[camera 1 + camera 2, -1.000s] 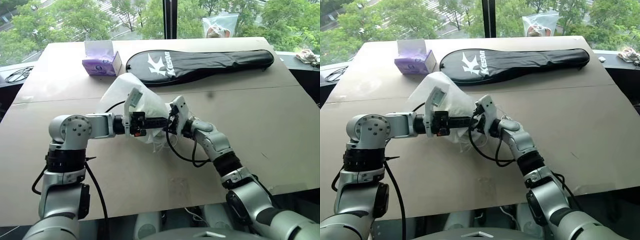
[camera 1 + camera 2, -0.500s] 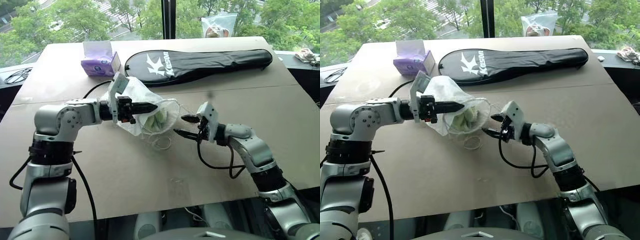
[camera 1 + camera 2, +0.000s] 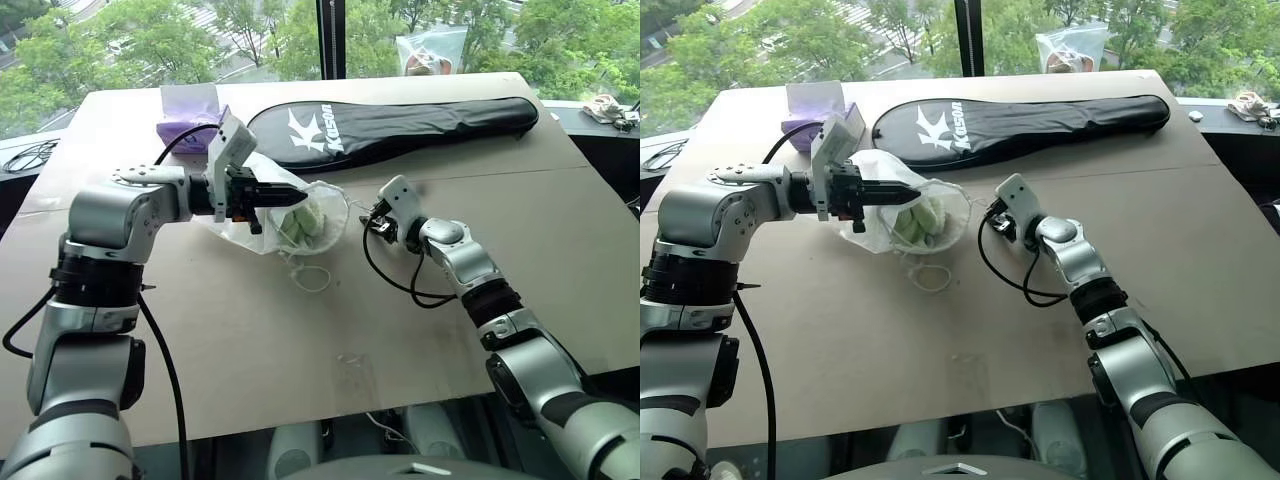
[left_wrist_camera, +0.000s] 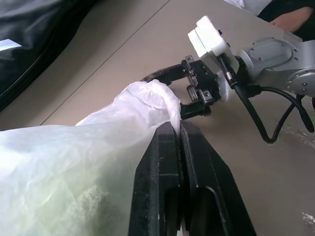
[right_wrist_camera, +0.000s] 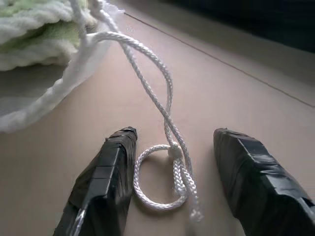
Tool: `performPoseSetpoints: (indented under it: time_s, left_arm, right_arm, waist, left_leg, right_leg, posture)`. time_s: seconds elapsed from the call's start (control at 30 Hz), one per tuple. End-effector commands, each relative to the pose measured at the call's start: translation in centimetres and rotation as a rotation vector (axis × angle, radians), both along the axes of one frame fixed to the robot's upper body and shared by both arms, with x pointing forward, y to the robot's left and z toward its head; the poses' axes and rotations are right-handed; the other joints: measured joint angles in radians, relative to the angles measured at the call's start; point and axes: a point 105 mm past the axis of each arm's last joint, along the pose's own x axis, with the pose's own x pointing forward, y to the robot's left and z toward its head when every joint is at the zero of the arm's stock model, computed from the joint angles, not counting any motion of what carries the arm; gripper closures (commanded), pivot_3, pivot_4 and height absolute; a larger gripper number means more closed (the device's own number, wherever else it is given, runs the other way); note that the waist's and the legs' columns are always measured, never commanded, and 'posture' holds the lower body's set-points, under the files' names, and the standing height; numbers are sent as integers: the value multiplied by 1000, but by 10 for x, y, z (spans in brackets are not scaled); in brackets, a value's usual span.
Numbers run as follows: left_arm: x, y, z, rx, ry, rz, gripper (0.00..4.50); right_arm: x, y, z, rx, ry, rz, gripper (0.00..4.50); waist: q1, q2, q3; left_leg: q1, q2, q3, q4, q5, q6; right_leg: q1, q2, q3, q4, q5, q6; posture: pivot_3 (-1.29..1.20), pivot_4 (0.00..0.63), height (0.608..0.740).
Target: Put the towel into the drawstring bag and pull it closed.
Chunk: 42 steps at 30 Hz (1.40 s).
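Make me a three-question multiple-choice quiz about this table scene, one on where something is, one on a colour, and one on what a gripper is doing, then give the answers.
1. Where is the towel?
A. Inside the white bag
B. On top of the black racket cover
C. Beside the tissue box

2. What colour is the tissue box?
A. Red
B. Purple
C. Yellow

3. How does the right gripper stand?
A. Shut on the towel
B. Open, fingers either side of the cord
C. Shut on the racket cover

Answers:
1 A: the towel shows light green through the mouth of the bag, whose edge the left gripper pinches.
2 B: the tissue box near the racket cover is purple.
3 B: the right gripper has its fingers apart, with the cord lying on the table between them.
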Motion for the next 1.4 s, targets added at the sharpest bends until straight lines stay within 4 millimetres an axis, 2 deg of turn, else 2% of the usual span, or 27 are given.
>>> performPoseSetpoints:
  time_s: [0.03, 0.1, 0.17, 0.27, 0.4, 0.43, 0.57, 0.6, 0.67, 0.73, 0.83, 1.0, 1.1, 1.17, 1.2, 1.3, 1.33, 1.4]
  left_arm:
    - [-2, 4, 5, 9, -61, 2, 4500]
    - [-3, 7, -2, 6, -69, 19, 4500]
    - [-1, 9, -4, -18, -110, 40, 4500]
    - [-7, 18, -4, -100, -59, 41, 4500]
    - [-27, 43, -1, -168, -4, 83, 3363]
    - [-33, 49, -2, -179, 6, 102, 2849]
    - [-70, 60, -31, -138, 116, 128, 834]
    - [-77, 59, -39, -123, 125, 137, 615]
    - [-86, 54, -60, -126, 137, 187, 615]
    - [-85, 50, -82, -128, 89, 297, 615]
    - [-86, 34, -109, -90, 38, 359, 615]
    - [-71, 8, -132, -91, -27, 422, 615]
    - [-62, -1, -139, -79, -40, 443, 1354]
    - [-63, -2, -139, -81, -55, 436, 2166]
    - [-63, 1, -140, -75, -67, 445, 2775]
    - [-60, 10, -137, -43, -144, 473, 4170]
    - [-55, 14, -129, -46, -203, 497, 4453]
    - [-43, 28, -97, -65, -382, 602, 4453]
  right_arm:
    - [0, -2, 4, 42, -26, -1, 3730]
    - [-3, -3, 1, 44, -29, 7, 4434]
    - [-6, -3, 0, 57, -39, 9, 4434]
    - [-8, -4, 1, 76, -37, 2, 4434]
    - [-14, -6, 3, 80, -40, 1, 4500]
    - [-16, -6, 4, 80, -42, 2, 4500]
    - [-24, -8, 8, 84, -47, 4, 4500]
    - [-25, -8, 8, 85, -47, 3, 4500]
    - [-28, -10, 9, 85, -47, 0, 4500]
    - [-31, -11, 11, 95, -44, -9, 4500]
    - [-34, -11, 9, 94, -33, -15, 4500]
    - [-37, -13, 5, 67, -19, -5, 4500]
    - [-36, -17, 8, 61, -24, -12, 4500]
    - [-35, -20, 13, 65, -44, -23, 4500]
    - [-33, -22, 18, 71, -62, -33, 4500]
    - [-29, -26, 36, 107, -142, -63, 4500]
    - [-27, -29, 42, 118, -169, -79, 4500]
    - [-22, -35, 61, 122, -246, -115, 4500]
  waist:
    - [1, 0, 0]
    - [-1, 0, 0]
    - [-1, 0, 0]
    - [0, 0, 0]
    - [-8, 0, 0]
    - [-11, 0, 0]
    - [-5, 1, 0]
    - [-4, 1, 0]
    - [-2, 1, 0]
    - [3, 1, 1]
    - [2, 1, 0]
    - [10, 3, -1]
    - [17, 3, -1]
    - [17, 4, -1]
    - [17, 4, -1]
    - [18, 4, -1]
    - [19, 4, -1]
    - [19, 4, -1]
  left_leg:
    - [0, 0, 0, 0, 0, 0]
    - [0, 0, 1, 0, 0, 0]
    - [0, 0, 1, 0, 0, 0]
    - [0, 0, 0, 1, 0, 0]
    - [0, 1, 0, 1, 0, 0]
    - [0, 1, 1, 1, 0, 0]
    - [0, 1, 1, 0, 0, 0]
    - [0, 1, 1, 0, 0, 0]
    - [0, 1, 1, 0, 0, 0]
    - [1, 0, 0, -1, -2, -2]
    - [1, 0, -1, -1, -3, -4]
    - [1, 0, -1, -1, -5, -1]
    - [1, 0, -1, 0, -5, 0]
    - [1, 1, 0, 1, -3, 3]
    - [1, 1, 0, 1, -2, 4]
    - [1, 1, 0, 0, -2, 4]
    - [0, 1, 0, 0, -2, 4]
    - [0, 1, 0, 0, -2, 4]
  right_leg:
    - [0, 0, 0, 0, 0, 0]
    - [0, 0, 1, 0, 0, 0]
    - [0, -1, 2, 0, 0, 0]
    - [0, -1, 1, 1, 0, 0]
    - [0, -1, 1, 1, 0, 0]
    - [0, -1, 1, 1, 0, 0]
    - [-1, -1, 2, 0, 0, 0]
    - [-1, -2, 2, 0, 0, 0]
    - [-1, -2, 2, 0, 0, 0]
    - [0, -4, 1, -1, 0, -1]
    - [0, -4, 0, -1, 0, -1]
    - [0, -4, -1, 1, 0, -1]
    - [1, -4, -1, 1, 0, -1]
    - [1, -3, -1, 1, 0, -1]
    - [1, -3, -1, 1, 0, -1]
    - [0, -3, -1, 1, 0, -1]
    - [0, -2, -1, 0, 0, -1]
    - [0, -2, -1, 0, 0, -1]
  posture:
    - [0, 150, 740]
    - [0, 150, 740]
    - [0, 150, 740]
    - [0, 150, 740]
    - [0, 150, 740]
    - [0, 150, 740]
    - [0, 150, 740]
    - [0, 150, 740]
    - [0, 150, 740]
    - [0, 150, 740]
    - [0, 150, 740]
    - [0, 150, 740]
    - [0, 150, 740]
    - [0, 150, 740]
    - [0, 150, 740]
    - [0, 150, 740]
    - [0, 150, 740]
    - [0, 150, 740]
